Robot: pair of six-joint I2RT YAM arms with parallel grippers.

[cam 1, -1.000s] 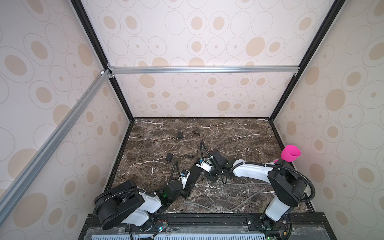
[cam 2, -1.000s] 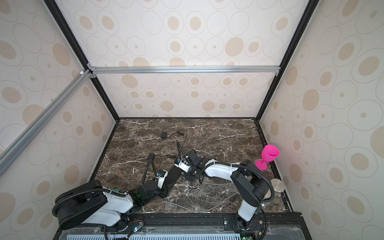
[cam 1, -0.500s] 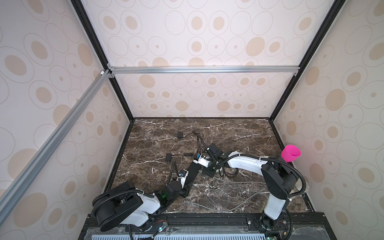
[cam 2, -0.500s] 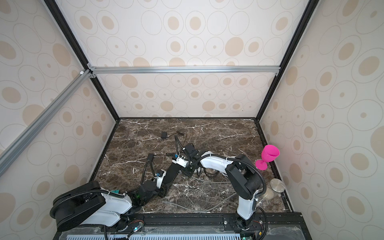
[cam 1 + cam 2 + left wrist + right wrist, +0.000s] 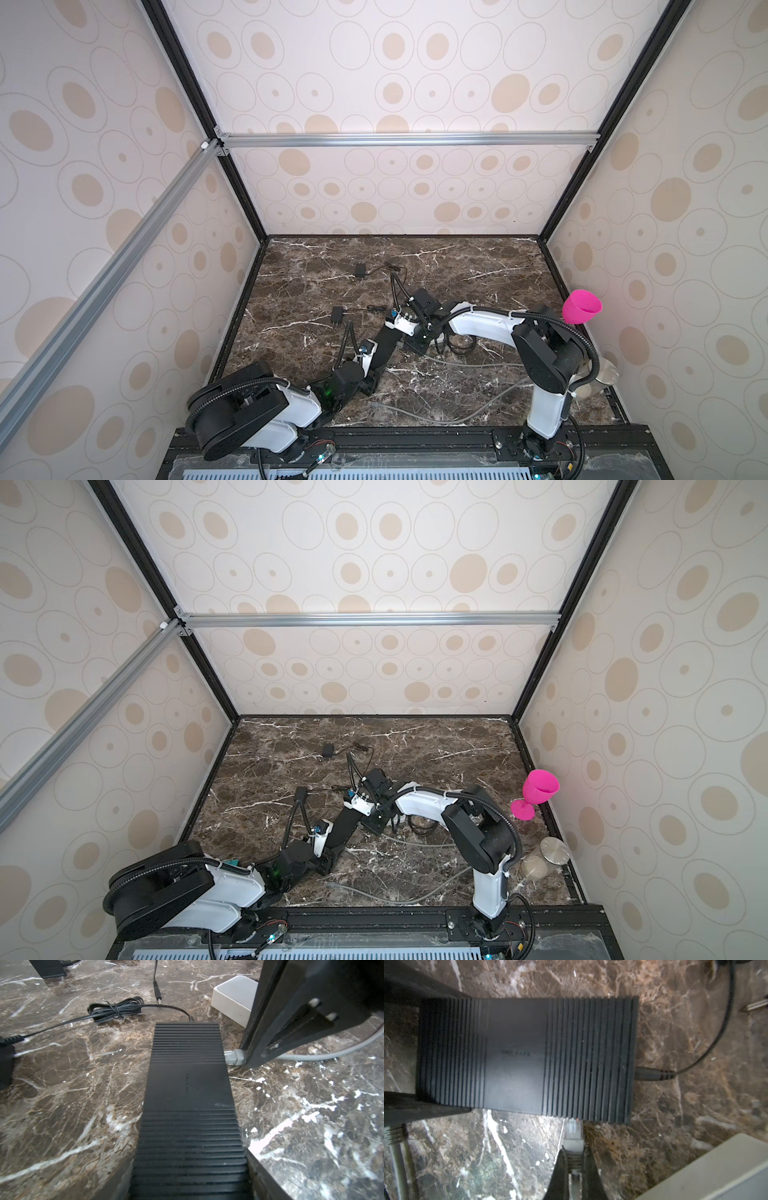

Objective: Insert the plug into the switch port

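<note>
Your left claw (image 5: 446, 1051) gripped the switch (image 5: 517, 1053), logo unreadable; your right claw (image 5: 574, 1159) clamped the plug (image 5: 572, 1130) at its side, right arm (image 5: 482, 324) swung leftward since.

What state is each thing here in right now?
Switch: held at one end by left gripper.
Plug: pinched in right gripper, tip at switch's side, not fully in.
Power lead: plugged into switch.
Spare lead: unplugged, lying loose.
Goblet: upright.
</note>
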